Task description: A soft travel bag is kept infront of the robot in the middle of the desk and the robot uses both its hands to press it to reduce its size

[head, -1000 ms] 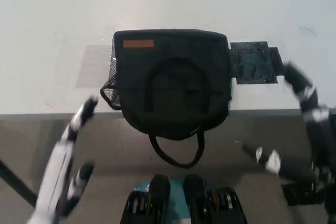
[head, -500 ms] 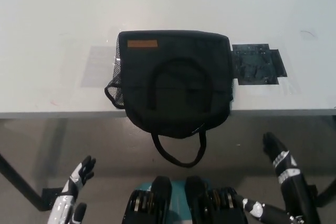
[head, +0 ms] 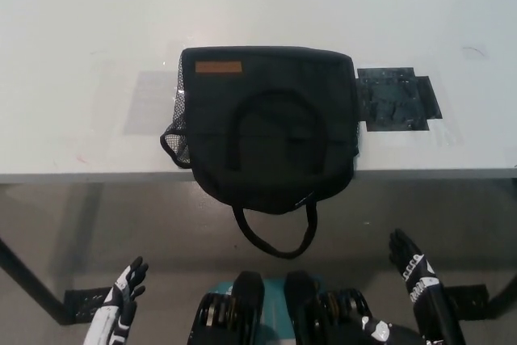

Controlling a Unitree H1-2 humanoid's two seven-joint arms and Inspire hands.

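Two hands sit low in the head view, both below the desk edge and well apart from the bag. The white left hand [head: 125, 292] is at the lower left, fingers spread and empty. The black right hand [head: 408, 264] is at the lower right, fingers apart, holding nothing. The black soft travel bag [head: 266, 123] lies mid-desk on the white desk [head: 81, 54], its near end overhanging the front edge, one strap loop [head: 275, 236] dangling below. A dark flat patch [head: 396, 98] lies just beside the bag's right side.
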